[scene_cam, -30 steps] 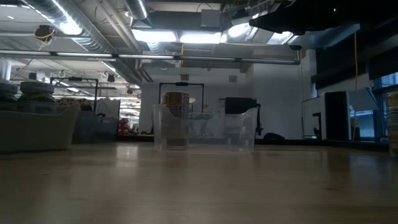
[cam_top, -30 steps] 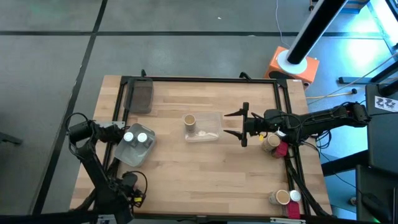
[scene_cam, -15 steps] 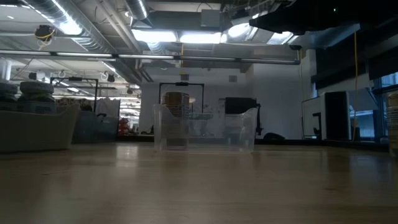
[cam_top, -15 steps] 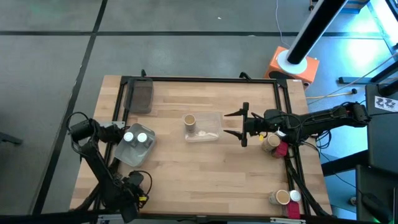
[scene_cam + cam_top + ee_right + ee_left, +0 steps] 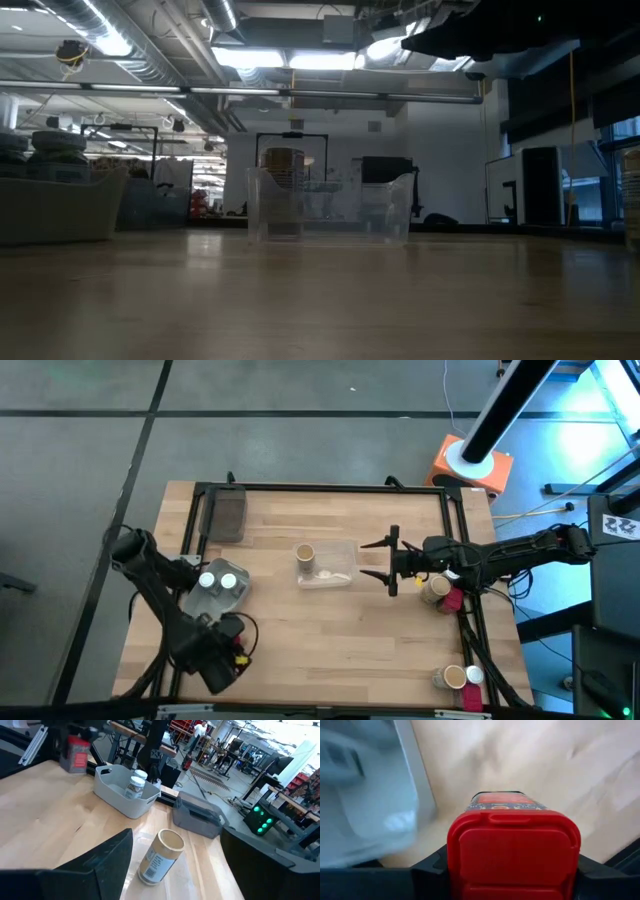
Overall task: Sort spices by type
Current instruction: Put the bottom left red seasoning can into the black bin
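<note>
At seven o'clock on the worktop (image 5: 330, 640), the left pincer (image 5: 225, 650) pinches a red jar (image 5: 514, 851). Right pincer (image 5: 375, 563) hangs spread at three o'clock of the tray (image 5: 340, 575) with a tan jar (image 5: 305, 554).

The desk (image 5: 330, 630) is pale, matt wood with a visible grain, framed by dark metal rails. Near its middle stands a clear, glossy plastic tray (image 5: 330, 565), and inside it a tan jar (image 5: 159, 856) with a paper label. The red jar (image 5: 513, 851) has a smooth, slightly shiny plastic lid. Toward the desk's left edge sits a matt grey plastic bin (image 5: 125, 795).
</note>
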### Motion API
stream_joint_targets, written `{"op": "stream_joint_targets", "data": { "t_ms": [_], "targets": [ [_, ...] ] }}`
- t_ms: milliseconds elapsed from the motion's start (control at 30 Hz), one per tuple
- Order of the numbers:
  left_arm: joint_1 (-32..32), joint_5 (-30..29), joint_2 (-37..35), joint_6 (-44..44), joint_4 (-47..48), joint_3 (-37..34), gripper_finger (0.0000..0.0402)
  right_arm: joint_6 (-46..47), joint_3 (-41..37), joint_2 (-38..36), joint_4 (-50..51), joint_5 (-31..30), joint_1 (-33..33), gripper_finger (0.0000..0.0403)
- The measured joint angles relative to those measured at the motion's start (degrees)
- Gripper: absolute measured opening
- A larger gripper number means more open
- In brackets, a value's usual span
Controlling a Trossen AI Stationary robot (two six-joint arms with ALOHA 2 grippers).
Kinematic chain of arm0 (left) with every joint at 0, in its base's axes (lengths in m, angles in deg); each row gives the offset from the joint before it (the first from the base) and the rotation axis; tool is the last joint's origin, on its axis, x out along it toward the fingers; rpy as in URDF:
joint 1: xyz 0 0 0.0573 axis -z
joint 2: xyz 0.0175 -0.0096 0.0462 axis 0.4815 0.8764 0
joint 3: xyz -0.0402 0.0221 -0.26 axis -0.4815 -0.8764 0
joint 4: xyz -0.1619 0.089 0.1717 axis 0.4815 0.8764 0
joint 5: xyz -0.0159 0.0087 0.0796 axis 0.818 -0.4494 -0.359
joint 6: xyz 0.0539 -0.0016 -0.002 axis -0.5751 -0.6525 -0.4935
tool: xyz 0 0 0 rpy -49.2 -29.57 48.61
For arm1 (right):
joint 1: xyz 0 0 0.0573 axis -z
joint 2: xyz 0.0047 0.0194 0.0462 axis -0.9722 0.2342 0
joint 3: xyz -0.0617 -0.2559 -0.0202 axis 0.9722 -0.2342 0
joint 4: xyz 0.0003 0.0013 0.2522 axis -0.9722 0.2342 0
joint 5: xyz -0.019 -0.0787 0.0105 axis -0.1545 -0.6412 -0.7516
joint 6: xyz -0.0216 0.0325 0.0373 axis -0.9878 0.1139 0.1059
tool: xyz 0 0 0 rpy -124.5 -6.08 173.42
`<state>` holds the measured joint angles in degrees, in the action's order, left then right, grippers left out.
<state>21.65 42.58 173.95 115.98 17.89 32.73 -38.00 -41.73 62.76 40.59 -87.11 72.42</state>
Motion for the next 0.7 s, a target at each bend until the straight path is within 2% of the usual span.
{"op": "stream_joint_targets", "data": {
  "t_ms": [267, 567, 700],
  "targets": [
    [-7.69, -6.35, -6.36, -11.60, 9.96, 2.15, 0.0188, 2.66, 0.00, 0.00, 1.94, 0.00, 0.00, 0.0301],
    [-18.23, -19.57, -15.19, -20.50, 17.50, 2.36, 0.0195, 8.17, 0.00, 0.00, 6.28, -0.01, -0.07, 0.0301],
    [-24.49, -24.26, -18.35, -24.60, 17.80, 2.36, 0.0188, 11.03, 0.00, 0.01, 8.72, -0.01, -0.07, 0.0301]
  ]
}}
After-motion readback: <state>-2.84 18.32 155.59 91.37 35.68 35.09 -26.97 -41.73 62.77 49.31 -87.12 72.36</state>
